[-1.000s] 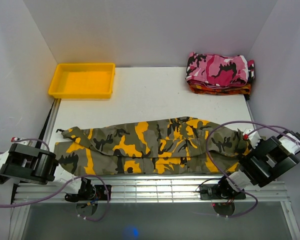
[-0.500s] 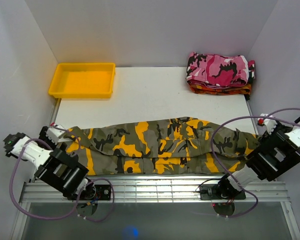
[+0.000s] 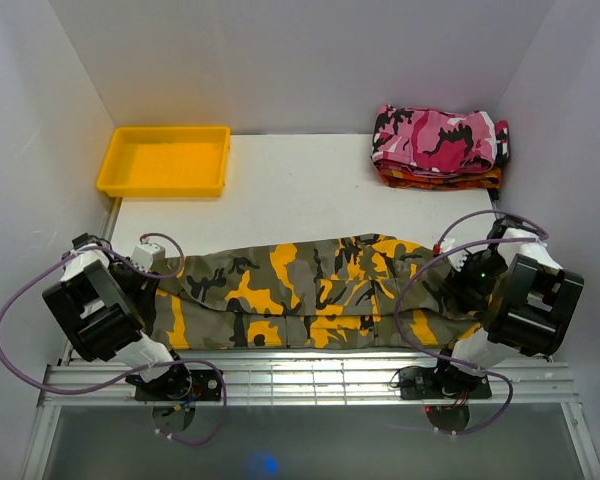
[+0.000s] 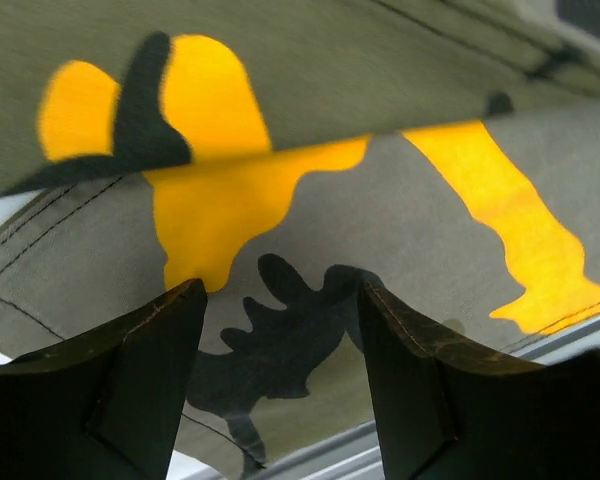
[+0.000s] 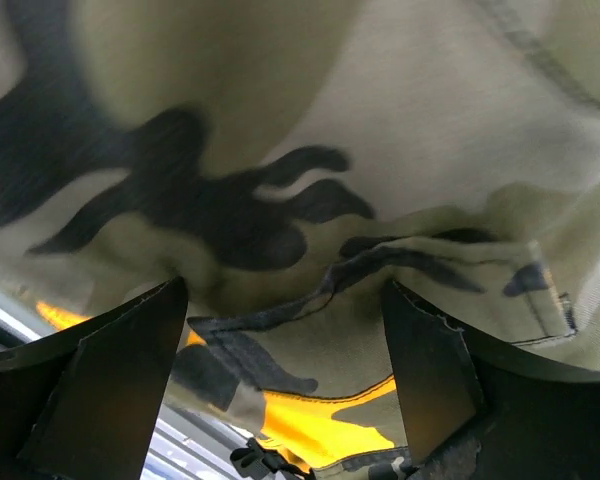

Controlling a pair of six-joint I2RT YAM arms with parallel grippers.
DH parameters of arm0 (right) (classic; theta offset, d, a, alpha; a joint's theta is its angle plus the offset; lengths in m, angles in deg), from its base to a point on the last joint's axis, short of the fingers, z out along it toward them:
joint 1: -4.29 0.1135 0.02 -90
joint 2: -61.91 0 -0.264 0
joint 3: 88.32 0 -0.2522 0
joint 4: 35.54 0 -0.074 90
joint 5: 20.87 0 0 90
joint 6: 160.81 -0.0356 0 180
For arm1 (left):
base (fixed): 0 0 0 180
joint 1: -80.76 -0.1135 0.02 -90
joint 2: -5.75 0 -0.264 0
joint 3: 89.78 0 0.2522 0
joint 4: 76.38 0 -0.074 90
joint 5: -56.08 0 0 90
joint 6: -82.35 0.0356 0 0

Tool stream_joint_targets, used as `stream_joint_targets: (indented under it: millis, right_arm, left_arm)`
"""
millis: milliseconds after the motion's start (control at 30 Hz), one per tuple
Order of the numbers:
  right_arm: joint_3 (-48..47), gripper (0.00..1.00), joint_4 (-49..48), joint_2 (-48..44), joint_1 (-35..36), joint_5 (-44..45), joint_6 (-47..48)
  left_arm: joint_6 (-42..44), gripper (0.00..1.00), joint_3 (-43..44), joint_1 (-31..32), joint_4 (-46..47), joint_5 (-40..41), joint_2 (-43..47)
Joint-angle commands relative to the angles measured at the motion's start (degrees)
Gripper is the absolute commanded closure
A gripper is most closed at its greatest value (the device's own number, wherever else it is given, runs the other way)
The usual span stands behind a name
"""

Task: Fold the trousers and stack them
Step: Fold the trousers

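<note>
The trousers (image 3: 310,290) lie stretched across the lower middle of the counter (image 3: 310,190). Since the earlier frame both arms have swung inward. The left claw (image 4: 278,300) and right claw (image 5: 283,300) now hang spread over the trousers' two ends.

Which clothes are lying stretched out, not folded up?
The green-and-yellow camouflage trousers, stretched along the near edge. The pink garment and orange-red one sit folded in a stack.

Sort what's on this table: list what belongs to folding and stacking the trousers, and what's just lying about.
For the job: trousers; left end effector and right end effector, both open over the cloth.

Lying about: yellow tray; folded pink camouflage garment; orange-red garment under it.
</note>
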Motion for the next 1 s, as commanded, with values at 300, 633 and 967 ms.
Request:
stream_joint_targets:
  millis: [300, 633, 967]
  right_arm:
    - [-23.1, 0.18, -9.1, 26.0, 2.5, 9.6, -23.4]
    - [-27.4, 0.2, -1.7, 19.0, 3.2, 0.2, -19.4]
    - [-20.4, 0.2, 2.8, 0.9, 8.7, -4.3, -8.5]
  left_arm:
    - [-29.1, 0.32, 26.5, 5.3, 9.2, 1.7, -27.3]
    - [-27.8, 0.22, 37.8, 5.4, 0.9, -7.6, -21.4]
    - [-42.5, 0.02, 50.8, 6.3, -0.9, -11.7, -18.1]
